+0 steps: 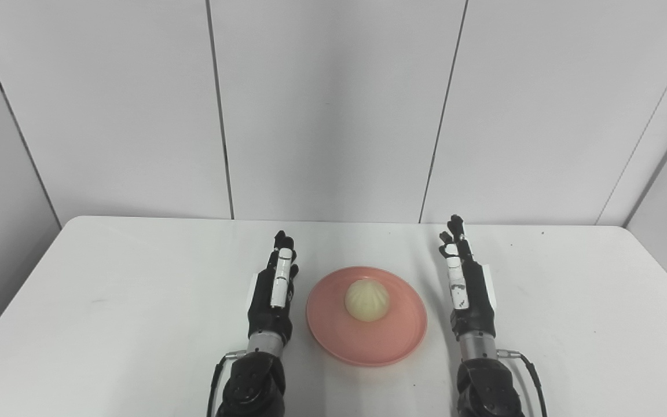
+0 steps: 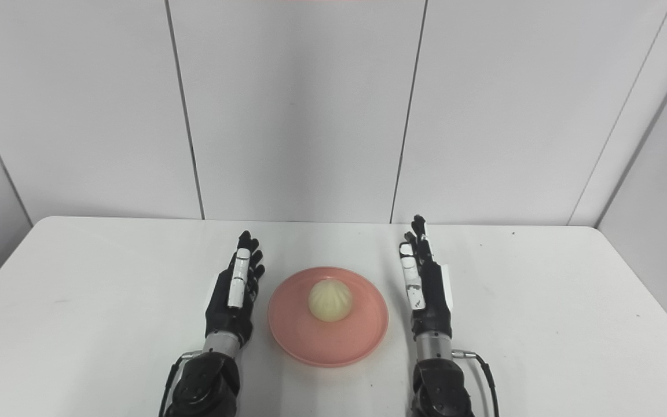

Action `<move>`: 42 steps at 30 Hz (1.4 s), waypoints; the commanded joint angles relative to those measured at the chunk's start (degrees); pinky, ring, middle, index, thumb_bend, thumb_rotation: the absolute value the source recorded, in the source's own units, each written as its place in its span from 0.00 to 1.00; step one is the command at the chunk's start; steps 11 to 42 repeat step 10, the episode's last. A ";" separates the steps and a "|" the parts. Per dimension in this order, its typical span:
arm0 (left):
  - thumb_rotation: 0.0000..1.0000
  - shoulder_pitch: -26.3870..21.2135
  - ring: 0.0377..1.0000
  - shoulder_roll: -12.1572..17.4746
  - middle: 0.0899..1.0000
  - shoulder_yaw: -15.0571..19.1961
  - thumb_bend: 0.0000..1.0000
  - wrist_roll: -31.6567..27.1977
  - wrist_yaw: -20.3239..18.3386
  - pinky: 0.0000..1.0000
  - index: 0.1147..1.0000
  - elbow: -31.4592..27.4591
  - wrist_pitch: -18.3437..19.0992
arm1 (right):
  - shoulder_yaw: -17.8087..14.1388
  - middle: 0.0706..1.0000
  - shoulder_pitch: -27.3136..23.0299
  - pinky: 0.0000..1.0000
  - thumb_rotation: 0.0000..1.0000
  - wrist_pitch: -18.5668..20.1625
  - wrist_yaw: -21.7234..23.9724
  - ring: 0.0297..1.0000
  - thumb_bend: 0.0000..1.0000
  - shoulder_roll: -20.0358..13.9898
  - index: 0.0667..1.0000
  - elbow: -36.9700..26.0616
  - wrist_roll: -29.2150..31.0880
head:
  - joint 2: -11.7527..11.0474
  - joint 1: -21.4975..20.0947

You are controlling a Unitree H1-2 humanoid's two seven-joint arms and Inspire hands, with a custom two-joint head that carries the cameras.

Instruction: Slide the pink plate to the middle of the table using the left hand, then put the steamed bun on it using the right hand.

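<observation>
Left eye view
Table (image 1: 107, 324): white, filling the lower half of the frame, with grey wall panels behind it in the upper half.
Pink plate (image 1: 391, 341): lower centre of the frame, flat on the table, between the two hands.
Steamed bun (image 1: 366, 299): pale, pleated, sitting on the plate a little above the plate's middle.
Left hand (image 1: 273, 292): lower centre-left, just left of the plate's rim and apart from it; fingers stretched straight toward the top of the frame and lying close together, holding nothing.
Right hand (image 1: 468, 292): lower centre-right, beside the plate's right rim with a strip of bare table between; fingers extended upward in the frame, empty.
Cables (image 1: 533, 370): thin black leads looping at each wrist near the bottom edge.

Right eye view
Plate: centre of the lower half, slightly left of the frame's midline.
Bun: on the plate, in its upper middle part.
Left hand: lower left of centre, fingers out flat and slightly spread at the tips, gripping nothing, clear of the plate.
Right hand: lower right of centre, fingers straight, empty, not touching the plate.
</observation>
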 commanded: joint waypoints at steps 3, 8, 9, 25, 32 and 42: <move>0.88 -0.04 1.00 -0.06 1.00 -0.73 0.59 1.40 0.96 1.00 1.00 -0.08 -0.91 | 0.38 0.99 1.38 0.98 1.00 -3.31 -0.20 0.97 0.81 0.49 0.99 3.04 -0.14 | 0.16 -0.01; 0.89 0.58 1.00 0.42 1.00 -1.65 0.58 3.47 1.52 1.00 1.00 -0.35 -2.62 | 0.58 0.99 1.71 0.98 1.00 -2.65 -0.68 0.97 0.79 0.58 0.99 2.96 -0.75 | 0.28 -0.23; 0.89 0.68 1.00 0.56 1.00 -1.92 0.57 4.04 1.75 1.00 1.00 -0.25 -3.29 | 0.66 0.99 1.80 0.98 1.00 -2.33 -0.95 0.97 0.79 0.59 0.99 2.90 -1.15 | 0.31 -0.27; 0.89 0.79 1.00 0.69 1.00 -2.15 0.57 4.43 1.86 1.00 1.00 -0.26 -3.72 | 0.70 0.99 1.87 0.97 1.00 -2.05 -1.19 0.97 0.78 0.62 0.99 2.83 -1.43 | 0.36 -0.30; 0.89 0.79 1.00 0.69 1.00 -2.15 0.57 4.43 1.86 1.00 1.00 -0.26 -3.72 | 0.70 0.99 1.87 0.97 1.00 -2.05 -1.19 0.97 0.78 0.62 0.99 2.83 -1.43 | 0.36 -0.30; 0.89 0.79 1.00 0.69 1.00 -2.15 0.57 4.43 1.86 1.00 1.00 -0.26 -3.72 | 0.70 0.99 1.87 0.97 1.00 -2.05 -1.19 0.97 0.78 0.62 0.99 2.83 -1.43 | 0.36 -0.30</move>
